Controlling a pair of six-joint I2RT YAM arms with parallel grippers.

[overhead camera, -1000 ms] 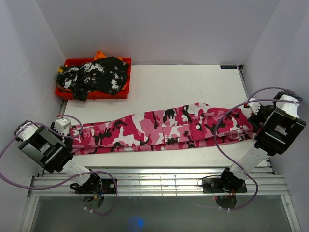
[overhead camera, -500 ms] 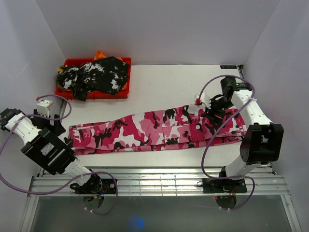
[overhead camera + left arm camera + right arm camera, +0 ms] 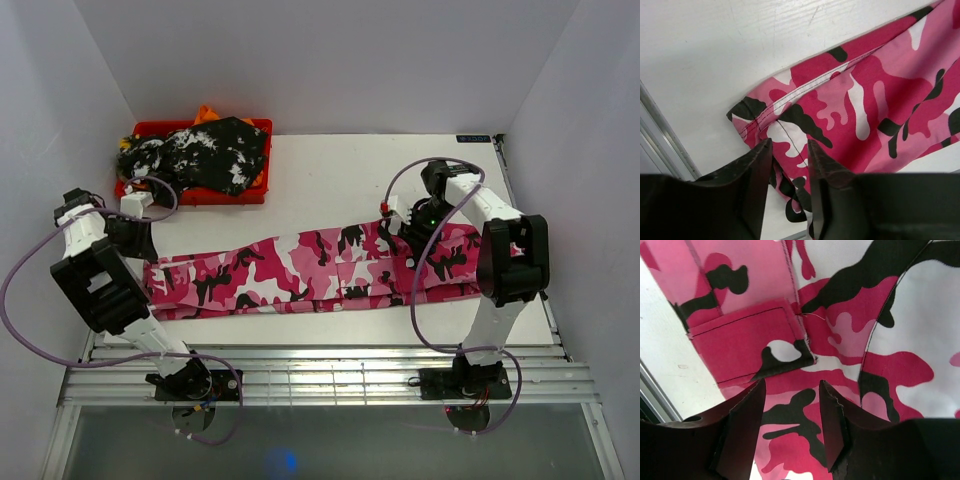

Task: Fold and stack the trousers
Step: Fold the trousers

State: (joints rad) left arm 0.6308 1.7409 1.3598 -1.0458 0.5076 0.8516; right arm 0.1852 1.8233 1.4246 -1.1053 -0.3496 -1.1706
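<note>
Pink trousers lie flat & long across the white table. Thin leg ends are on the left, the wide top part is on the right.

L claw is at the left end, right over the leg ends. In the L wrist view its 2 fingers point down at the hem. The stitched edge sits just past the tips, & pink cloth shows in the gap btw them. The gap is small, abt half open. The cloth looks flat, not lifted, so it has hold of nothing I can see. Can't tell if the tips touch the cloth.

R claw is over the wide top part, a bit in from the right end. In the R wrist view its fingers stand apart w/ a bigger gap than the L ones, abt half open too. Pink, white & black cloth fills the space under & btw them. A pocket flap lies just past the tips, a bit to one side. Nothing is pinched here either. Touching or not, can't tell.

Red tray sits at the far left corner of the table, apart from the pink pair. B/w cloth is piled in it. An orange bit pokes out behind the pile.
</note>
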